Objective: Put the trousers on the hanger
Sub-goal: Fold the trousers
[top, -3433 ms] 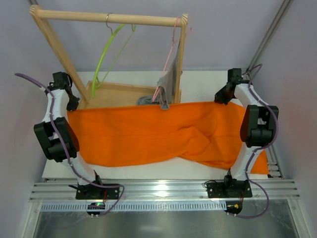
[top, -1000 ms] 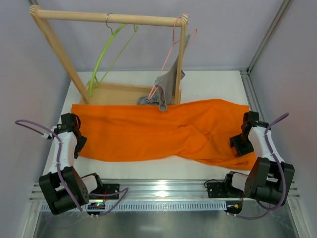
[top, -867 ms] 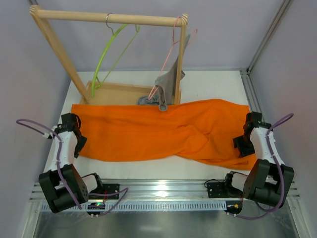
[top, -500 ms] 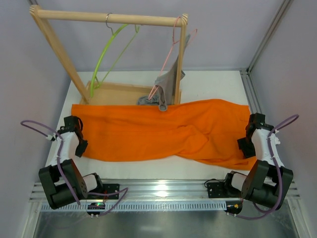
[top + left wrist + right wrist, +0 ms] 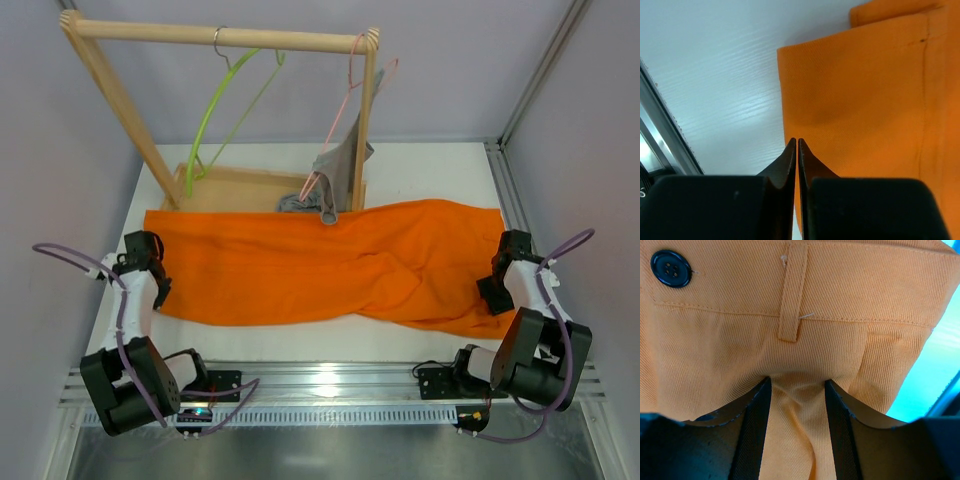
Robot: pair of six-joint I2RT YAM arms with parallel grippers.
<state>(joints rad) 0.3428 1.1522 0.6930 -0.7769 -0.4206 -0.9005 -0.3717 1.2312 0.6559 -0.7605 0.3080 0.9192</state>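
The orange trousers (image 5: 320, 265) lie flat across the white table, waistband to the right. The lime-green hanger (image 5: 205, 120) hangs bare from the wooden rail at the back left. My left gripper (image 5: 157, 290) is shut at the trousers' left end. In the left wrist view its tips (image 5: 796, 142) meet right on the hem edge of the trousers (image 5: 865, 100); whether cloth is pinched does not show. My right gripper (image 5: 495, 290) presses into the waistband, jaws apart. A fold of the trousers (image 5: 790, 290) bulges between its fingers (image 5: 795, 385), below a belt loop (image 5: 792, 295) and a dark button (image 5: 671, 268).
A wooden rack (image 5: 220, 37) stands on a tray-like base (image 5: 250, 190) at the back. A pink hanger with a grey garment (image 5: 340, 165) hangs at its right post, touching the trousers' far edge. A metal rail (image 5: 330, 385) runs along the near edge.
Both arms have come from the far corners down to the trousers' two ends. Within the last second the left jaws closed at the hem; the right jaws are now part open.
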